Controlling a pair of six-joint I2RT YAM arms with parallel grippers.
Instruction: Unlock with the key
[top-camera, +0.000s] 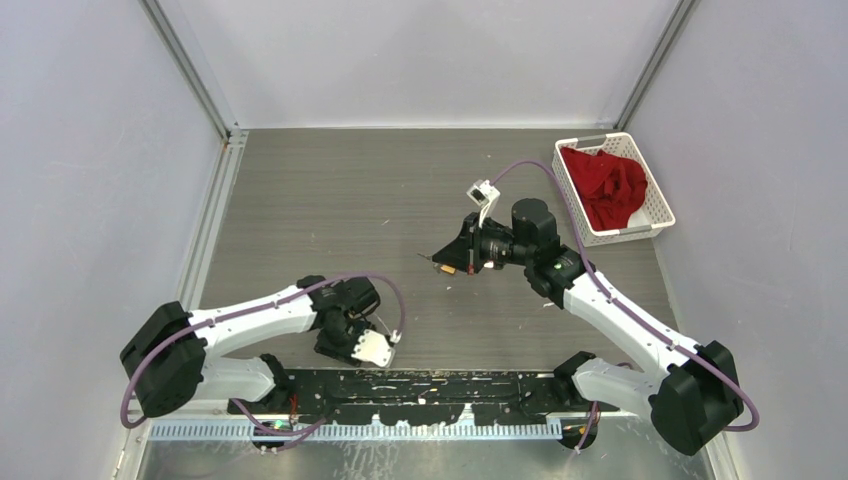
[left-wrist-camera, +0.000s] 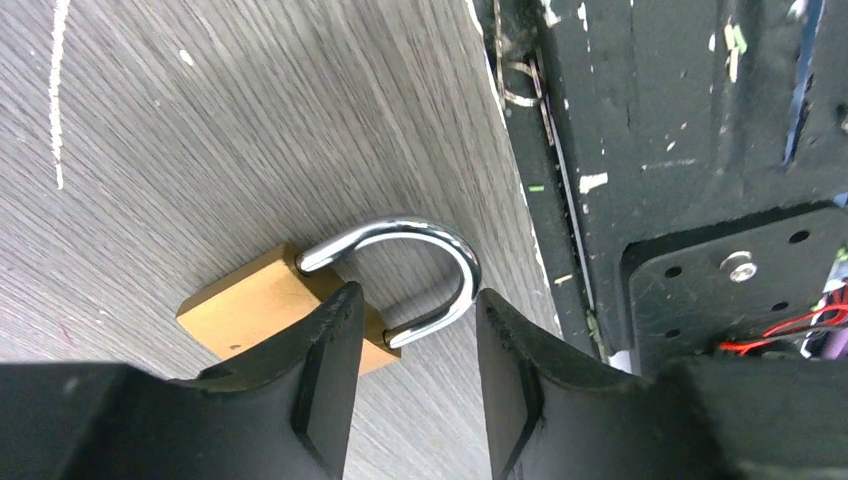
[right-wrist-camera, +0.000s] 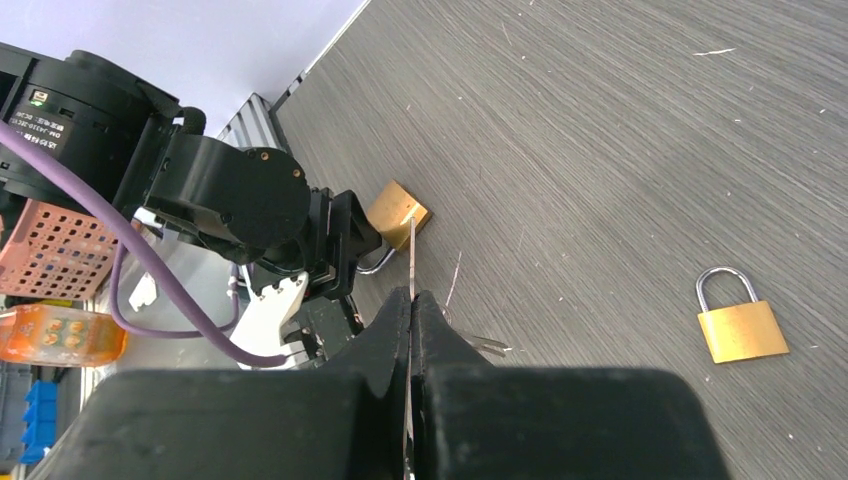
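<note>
A brass padlock (left-wrist-camera: 260, 300) with a steel shackle (left-wrist-camera: 440, 250) lies on the grey table by the near edge. Its shackle looks seated in the body. My left gripper (left-wrist-camera: 412, 330) is open and low over it. The left finger covers a corner of the body, and the shackle's end lies between the fingers. The same padlock shows in the right wrist view (right-wrist-camera: 397, 208). My right gripper (right-wrist-camera: 411, 305) is shut on the key (right-wrist-camera: 411, 250), a thin blade seen edge-on and pointing toward that padlock. In the top view the right gripper (top-camera: 447, 262) is mid-table and apart from the left gripper (top-camera: 340, 345).
A second brass padlock (right-wrist-camera: 742, 328) lies on the table to the right in the right wrist view. Loose keys on a ring (right-wrist-camera: 485, 345) hang by the right fingers. A white basket (top-camera: 650, 215) with a red cloth (top-camera: 610, 185) stands at the back right. The black base plate (left-wrist-camera: 700, 150) borders the padlock.
</note>
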